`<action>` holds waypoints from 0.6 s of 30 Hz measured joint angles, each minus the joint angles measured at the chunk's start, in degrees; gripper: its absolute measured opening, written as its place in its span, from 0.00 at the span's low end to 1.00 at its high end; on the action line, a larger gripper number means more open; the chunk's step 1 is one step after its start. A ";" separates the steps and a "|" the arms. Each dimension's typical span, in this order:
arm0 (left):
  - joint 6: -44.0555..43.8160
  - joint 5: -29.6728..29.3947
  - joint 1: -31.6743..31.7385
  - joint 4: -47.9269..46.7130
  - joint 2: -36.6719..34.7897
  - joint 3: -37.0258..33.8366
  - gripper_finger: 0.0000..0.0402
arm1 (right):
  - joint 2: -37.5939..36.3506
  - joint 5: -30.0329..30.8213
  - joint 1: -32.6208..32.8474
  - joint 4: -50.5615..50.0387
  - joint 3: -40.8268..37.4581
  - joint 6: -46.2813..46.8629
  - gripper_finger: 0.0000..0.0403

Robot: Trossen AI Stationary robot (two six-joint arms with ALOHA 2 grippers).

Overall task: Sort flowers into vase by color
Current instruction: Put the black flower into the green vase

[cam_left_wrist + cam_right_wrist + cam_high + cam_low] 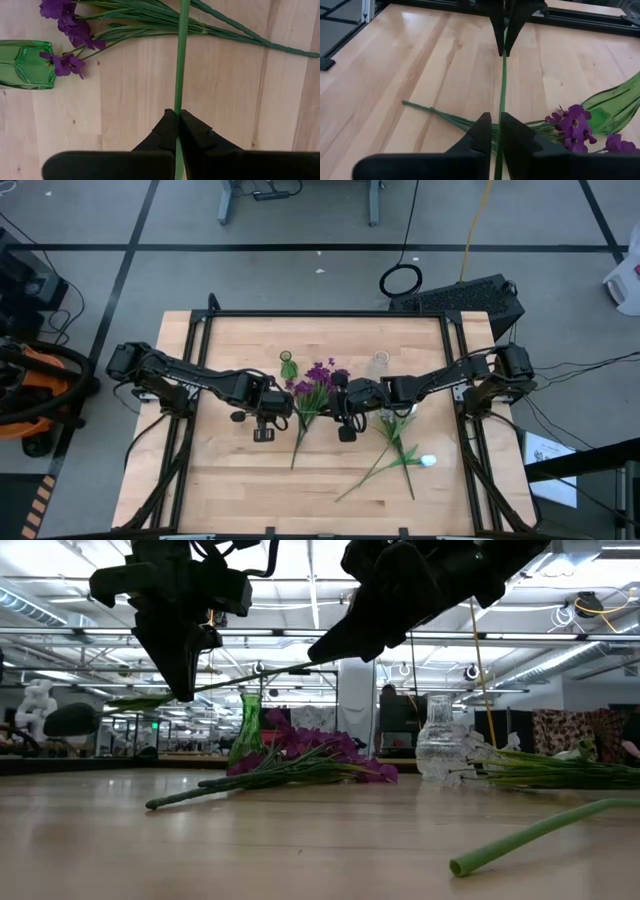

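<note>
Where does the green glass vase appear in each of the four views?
High view: the green glass vase stands behind the purple flowers, toward the table's far edge.
Low view: the vase rises upright behind the purple pile.
Left wrist view: it sits at the picture's edge beside purple blossoms.
Right wrist view: it shows beside purple blossoms.
Shared landmark: the purple flowers next to it.

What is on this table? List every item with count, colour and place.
light wooden table: one, under everything
green glass vase: one, upright, far side, beside the purple blossoms
clear glass vase: one, upright, far side, right of centre
purple flowers: a bunch, lying mid-table
white-budded flowers: a few, lying on the right
thin green stem: one, held above the table
left gripper: shut on that stem
right gripper: at the same stem
</note>
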 joint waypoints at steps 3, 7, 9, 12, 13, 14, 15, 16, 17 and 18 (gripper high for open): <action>0.00 0.00 0.00 0.00 0.00 0.00 0.03 | 0.00 0.04 0.00 -0.13 0.00 -0.08 0.09; 0.00 0.00 0.00 0.00 0.00 0.00 0.03 | 0.00 1.88 0.14 -0.28 0.00 -0.94 0.17; 0.00 0.00 0.00 0.00 0.00 0.00 0.03 | -0.02 3.03 0.17 -0.44 0.00 -1.59 0.23; 0.00 0.00 0.00 0.00 -0.02 0.00 0.03 | -0.02 2.97 0.15 -0.78 0.00 -1.81 0.30; 0.00 0.00 0.00 0.00 -0.02 0.00 0.03 | -0.02 2.97 0.15 -0.78 0.00 -1.81 0.31; 0.00 0.00 0.00 0.00 -0.02 0.00 0.03 | -0.04 2.97 0.15 -0.77 -0.01 -1.81 0.32; 0.00 -0.01 0.00 0.00 -0.02 0.00 0.03 | -0.07 2.95 0.15 -0.76 -0.01 -1.81 0.31; 0.00 -0.02 0.00 0.00 -0.02 0.00 0.03 | -0.09 2.95 0.15 -0.76 -0.02 -1.81 0.31; 0.00 -0.02 0.00 0.00 -0.02 0.00 0.03 | -0.09 2.94 0.15 -0.76 -0.01 -1.81 0.29; 0.00 -0.02 0.00 0.00 -0.02 0.00 0.03 | -0.09 2.93 0.15 -0.76 -0.02 -1.81 0.27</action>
